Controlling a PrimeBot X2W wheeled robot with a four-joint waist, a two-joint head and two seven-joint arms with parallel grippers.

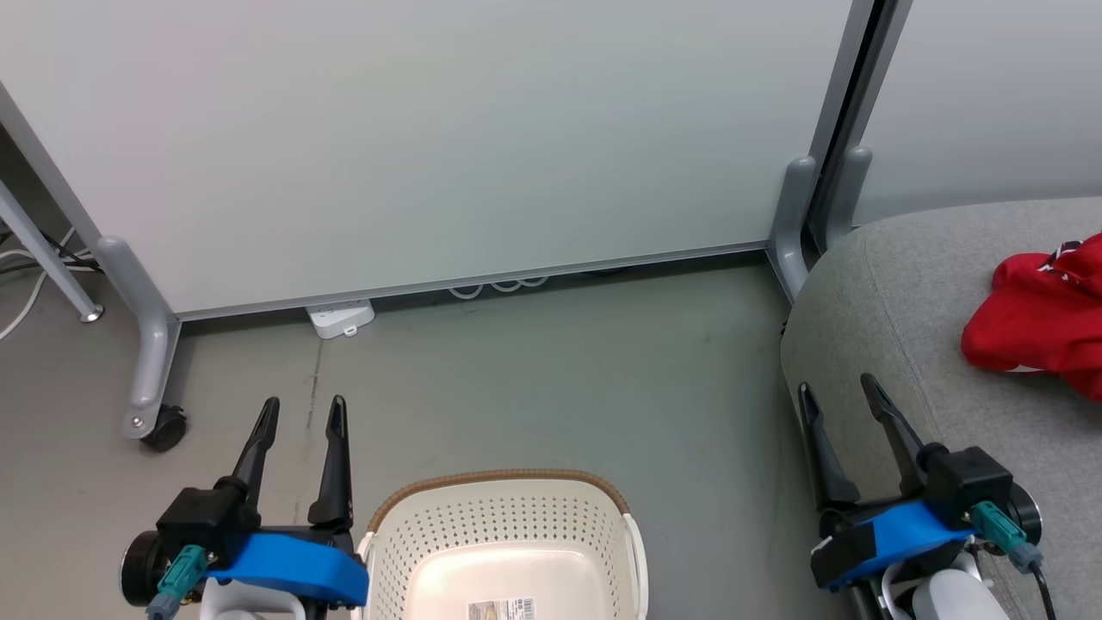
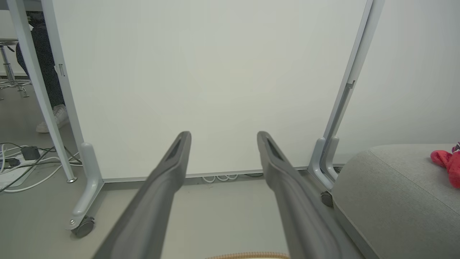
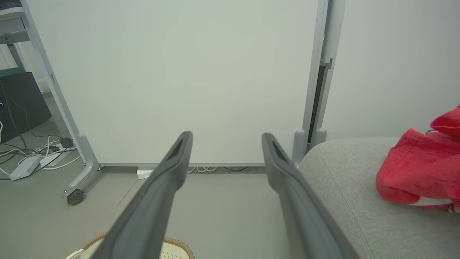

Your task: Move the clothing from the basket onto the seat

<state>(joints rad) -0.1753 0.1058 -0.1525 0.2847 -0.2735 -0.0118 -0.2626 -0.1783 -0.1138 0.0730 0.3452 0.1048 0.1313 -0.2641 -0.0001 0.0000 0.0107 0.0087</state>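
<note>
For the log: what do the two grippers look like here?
Left gripper and right gripper match: two long, tapering dark-grey fingers with a slot near each tip, a black block at the base, a blue plastic collar, and a teal-and-grey cable connector. Pale forearms sit behind.

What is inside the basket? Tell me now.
The visible part of the basket holds just a printed label on its bare cream floor. Its near end is cut off by the head view's edge, so that part is unknown. The red clothing lies on the seat.
</note>
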